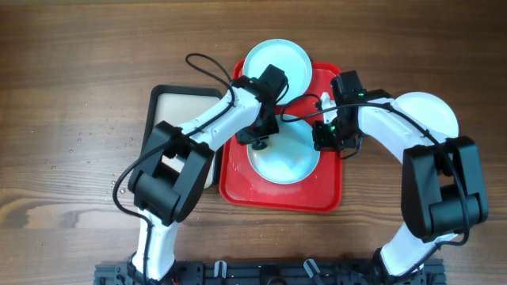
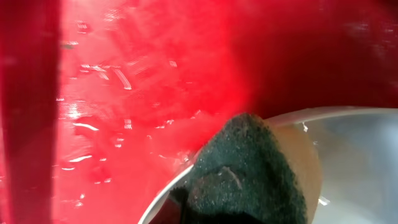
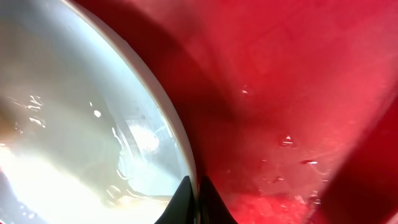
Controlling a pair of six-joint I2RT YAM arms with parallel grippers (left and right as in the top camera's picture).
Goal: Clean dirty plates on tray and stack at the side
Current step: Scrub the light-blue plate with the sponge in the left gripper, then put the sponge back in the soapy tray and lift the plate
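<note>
Scrubbing | left gripper clamps sponge on plate | right gripper pinches plate rim | best: keep rim pinned, scrub firm circles inside tray

Overhead cam: looks straight down on table, far enough to get both arms whole, robot base at btm edge. L wrist cam: v. close, angled down at red tray floor, pale blue plate rim, dark sponge btm centre. R wrist cam: equally close, same plate's other side w/ tray floor to the right. All 3 views share that plate + tray.
</note>
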